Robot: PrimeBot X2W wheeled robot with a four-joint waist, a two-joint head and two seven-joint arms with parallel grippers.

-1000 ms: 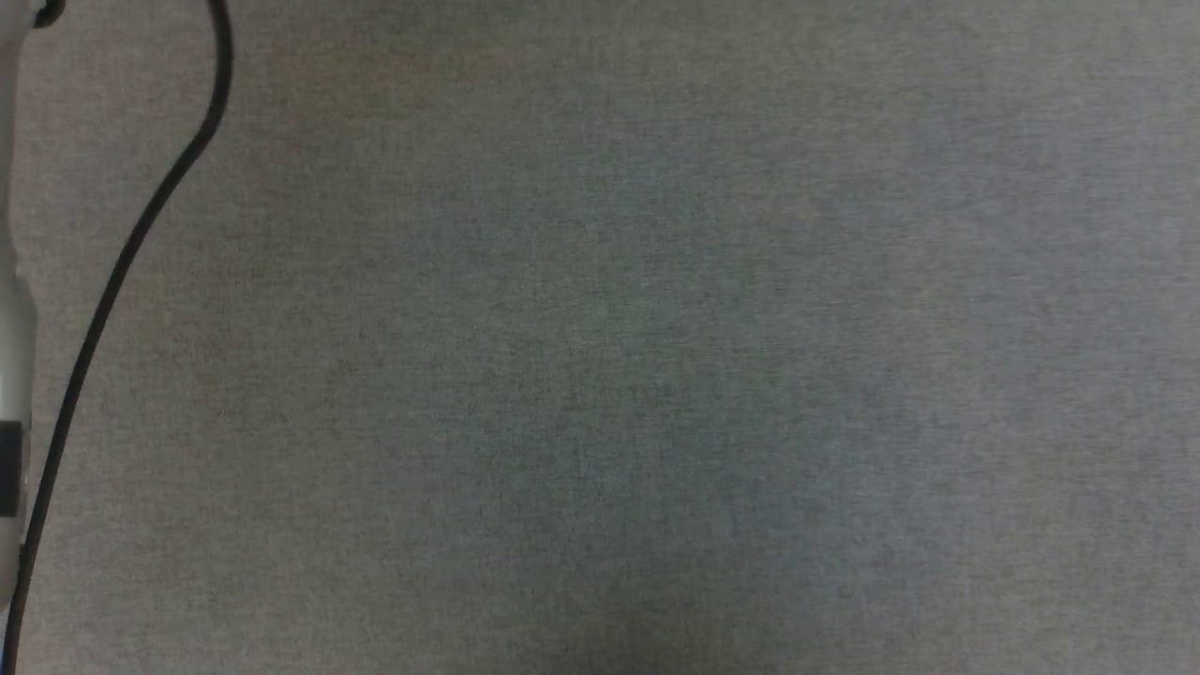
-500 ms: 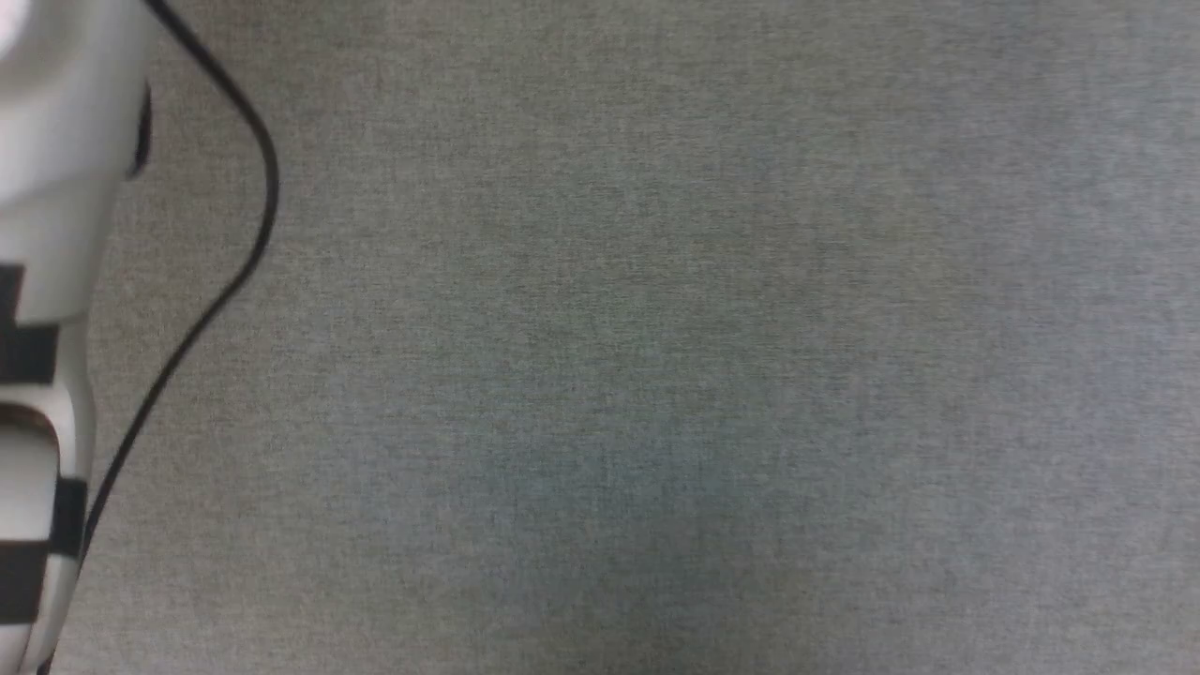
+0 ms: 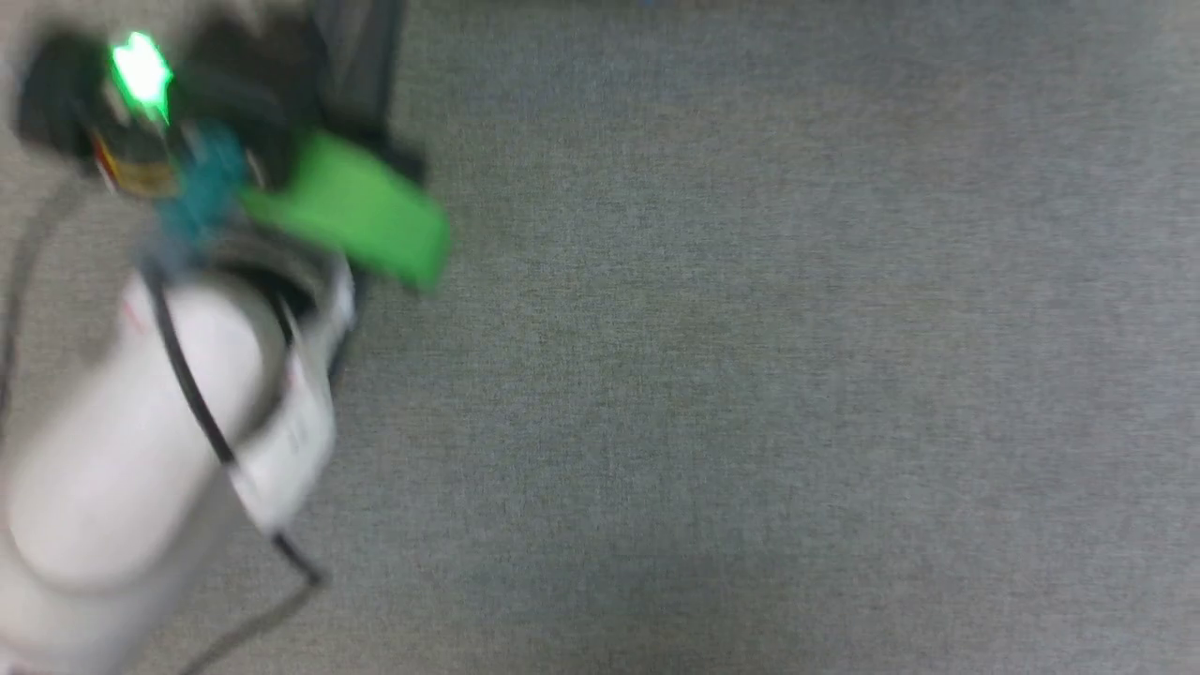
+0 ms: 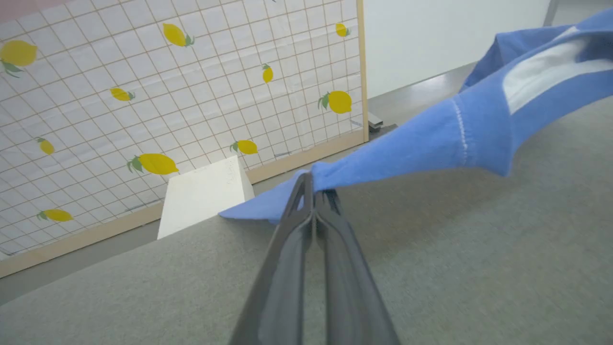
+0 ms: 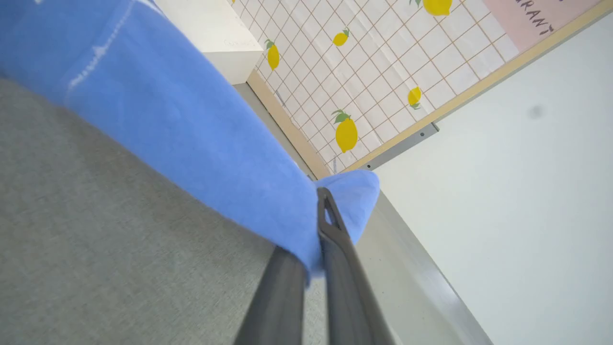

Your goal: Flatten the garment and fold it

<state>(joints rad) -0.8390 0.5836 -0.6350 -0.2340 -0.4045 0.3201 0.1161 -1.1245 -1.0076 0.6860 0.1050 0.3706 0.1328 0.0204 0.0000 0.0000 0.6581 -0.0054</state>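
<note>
The garment (image 4: pixel 431 139) hangs stretched above the grey table, its blue cloth running up to the right with a white patch (image 4: pixel 541 72) showing. My left gripper (image 4: pixel 313 191) is shut on bunched blue cloth of the garment. In the right wrist view the garment (image 5: pixel 191 124) crosses as a broad blue band, and my right gripper (image 5: pixel 320 211) is shut on its blue edge, with one finger partly under the cloth. In the head view my pale left forearm (image 3: pixel 141 450) is blurred at the left, with a lit green lamp (image 3: pixel 141 75) at the wrist.
The grey fabric-covered table (image 3: pixel 750 375) spreads under both arms. Past its edge stand a lemon-print grid panel (image 4: pixel 143 96) with a wooden frame, a white box (image 4: pixel 201 194) and a plain white wall (image 5: pixel 503 191). A black cable (image 3: pixel 197 403) runs along the left forearm.
The pale left forearm and its wrist have swung further into the head view from the left edge, blurred by motion.
</note>
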